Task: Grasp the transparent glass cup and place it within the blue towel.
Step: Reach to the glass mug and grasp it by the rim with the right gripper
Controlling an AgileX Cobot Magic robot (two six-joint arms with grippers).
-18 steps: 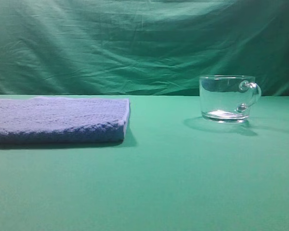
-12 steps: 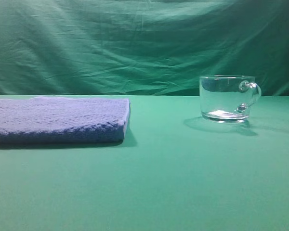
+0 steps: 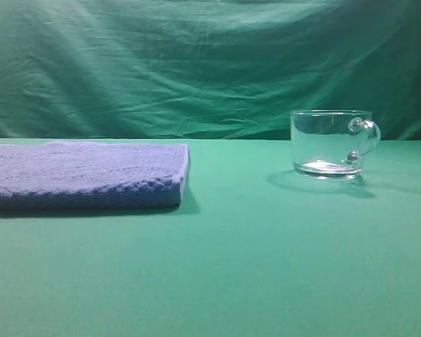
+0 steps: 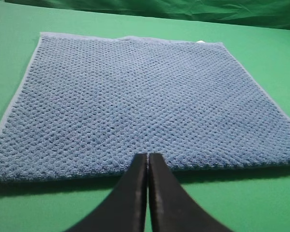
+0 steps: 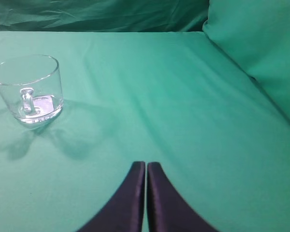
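The transparent glass cup stands upright on the green table at the right, its loop handle to the right; it also shows in the right wrist view at the far left, handle facing the camera. The blue towel lies flat at the left and fills the left wrist view. My left gripper is shut and empty, its tips just over the towel's near edge. My right gripper is shut and empty, well back from the cup and to its right. Neither gripper shows in the exterior high view.
A green cloth covers the table and hangs as a backdrop. In the right wrist view the cloth rises in a fold at the right.
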